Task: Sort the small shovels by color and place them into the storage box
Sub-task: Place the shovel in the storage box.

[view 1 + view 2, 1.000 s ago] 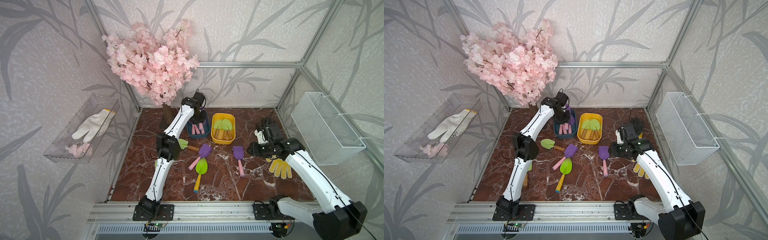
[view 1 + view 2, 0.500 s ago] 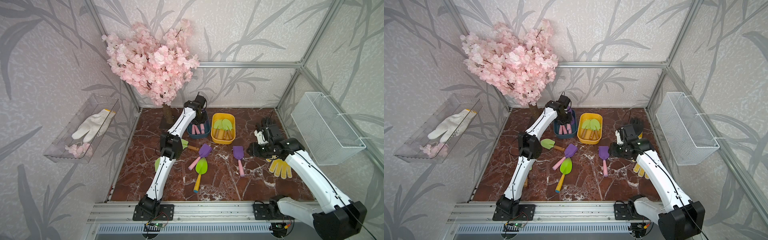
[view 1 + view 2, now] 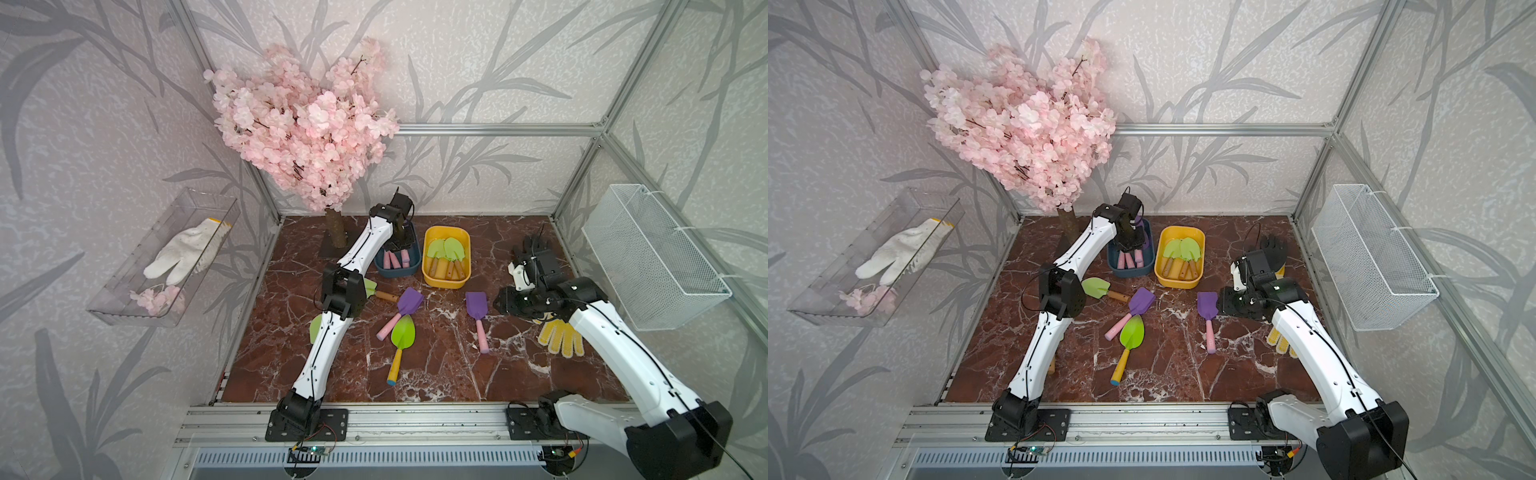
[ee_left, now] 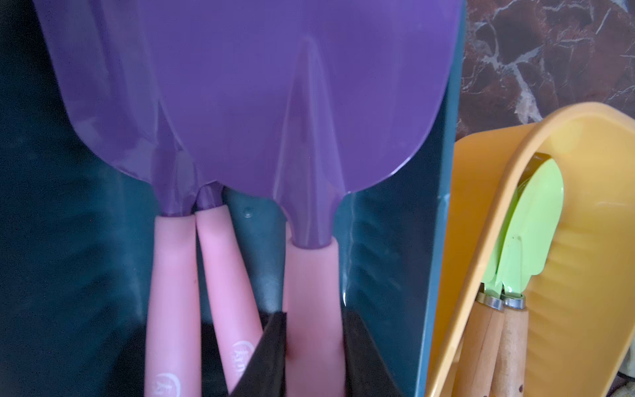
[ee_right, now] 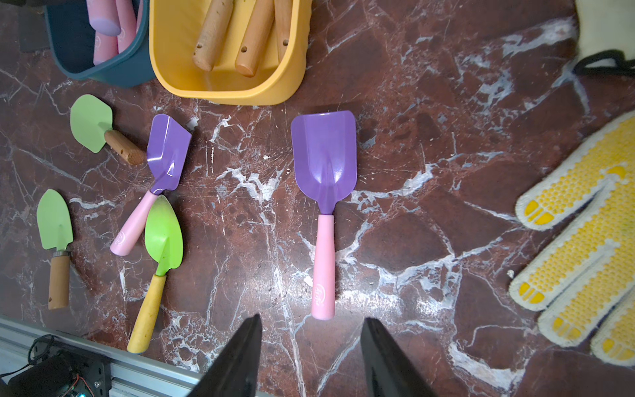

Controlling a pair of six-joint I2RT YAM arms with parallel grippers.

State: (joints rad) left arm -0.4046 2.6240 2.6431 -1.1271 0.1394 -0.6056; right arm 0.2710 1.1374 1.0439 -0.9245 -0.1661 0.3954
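Left elbow [image 3: 343,291] edges toward 3 o'clock; left gripper [image 4: 312,319] pinches handle of held purple shovel [image 4: 302,103] in blue box [image 4: 443,206]. Right gripper [image 5: 312,319], parted, empty: loose purple shovel [image 5: 324,161] at 12 o'clock, handle-first.

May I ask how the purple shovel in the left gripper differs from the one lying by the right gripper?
The left gripper clamps the held shovel; the loose shovel lies free before the open right gripper. The held shovel is in the blue box, the loose shovel on the table. Both are purple with pink handles.
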